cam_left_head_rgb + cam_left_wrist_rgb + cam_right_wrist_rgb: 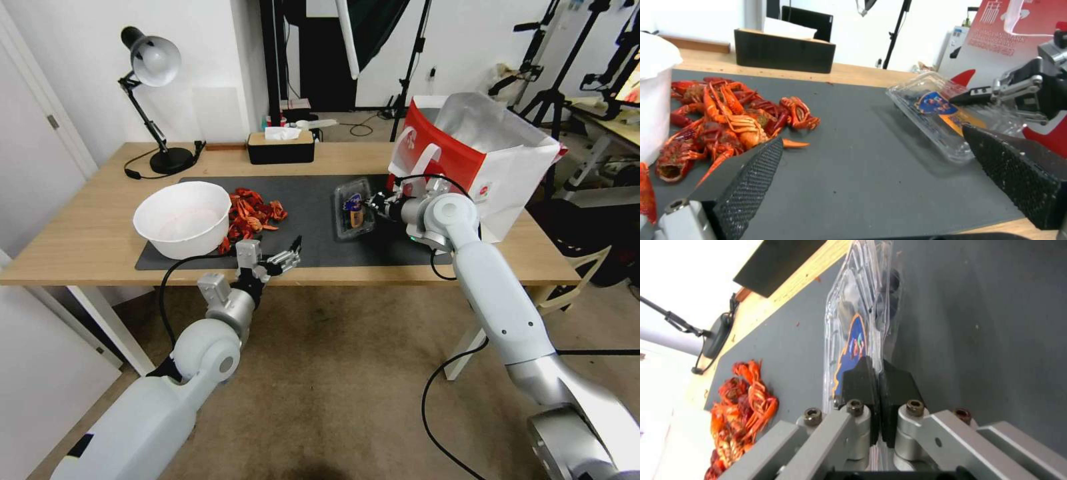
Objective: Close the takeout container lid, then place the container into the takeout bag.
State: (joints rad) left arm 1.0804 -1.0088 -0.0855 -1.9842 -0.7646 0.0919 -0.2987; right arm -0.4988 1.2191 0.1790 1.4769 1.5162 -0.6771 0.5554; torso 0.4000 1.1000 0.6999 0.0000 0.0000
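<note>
The clear takeout container (353, 211) sits on the black mat (313, 230), right of the middle, with its bag-side edge raised. Its lid (852, 336), which carries a blue label, lies against the berry half, and dark berries (892, 276) show through the plastic. My right gripper (375, 202) is shut on the container's rim (879, 370); the left wrist view shows the same grip (980, 94) on the tilted container (936, 116). The red and white takeout bag (481, 155) stands open just right of the container, with its foil lining showing. My left gripper (288, 256) hangs open over the table's front edge, its fingers (751, 180) wide apart.
A big white bowl (183, 218) stands on the mat's left end, with a pile of red crayfish (252, 213) beside it. A black tissue box (280, 147) and a desk lamp (157, 83) stand at the back of the table. Stands and cables crowd the room behind.
</note>
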